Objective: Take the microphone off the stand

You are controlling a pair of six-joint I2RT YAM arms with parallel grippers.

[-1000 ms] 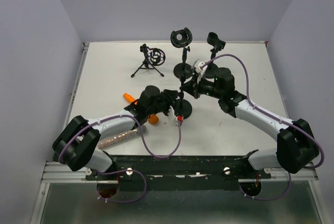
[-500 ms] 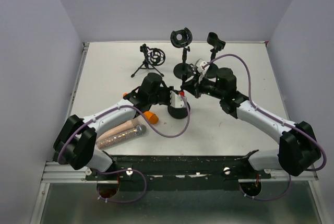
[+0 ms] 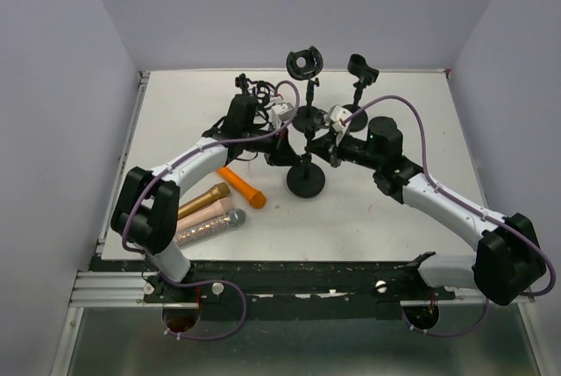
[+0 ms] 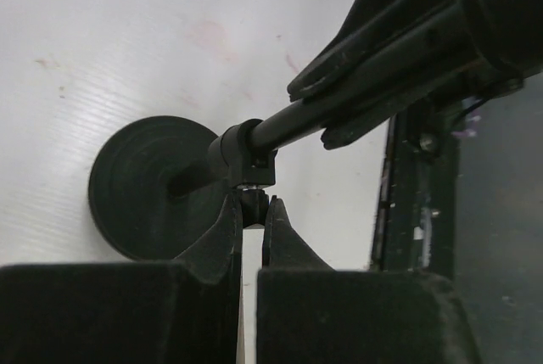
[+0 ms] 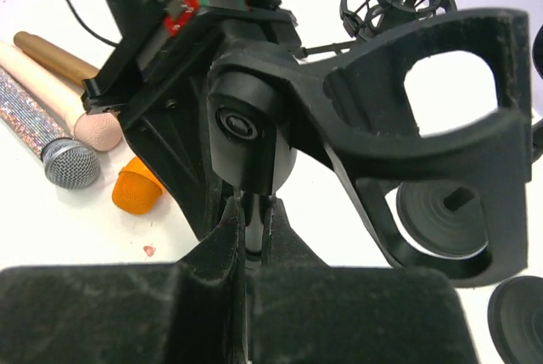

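The stand, a black pole on a round base (image 3: pixel 305 183), stands mid-table, and its clip (image 5: pixel 407 126) is empty. The orange microphone (image 3: pixel 242 187) lies on the table left of the base. My left gripper (image 4: pixel 253 208) is shut on a small knob under the pole's clamp (image 4: pixel 244 154), and the top view shows that gripper (image 3: pixel 295 138) just above the base. My right gripper (image 5: pixel 255 211), on the stand's right in the top view (image 3: pixel 316 146), is shut on the thin pole just below the clip's joint (image 5: pixel 242 126).
A gold microphone (image 3: pixel 203 202) and a glittery silver one (image 3: pixel 209 226) lie at the front left. At the back stand a tripod with a shock mount (image 3: pixel 254 100) and two more round-based stands (image 3: pixel 305 65) (image 3: pixel 359 69).
My left gripper turned and rose slightly beside the stand's pole, and its jaws went from open to shut on the knob. The right gripper kept its grip.
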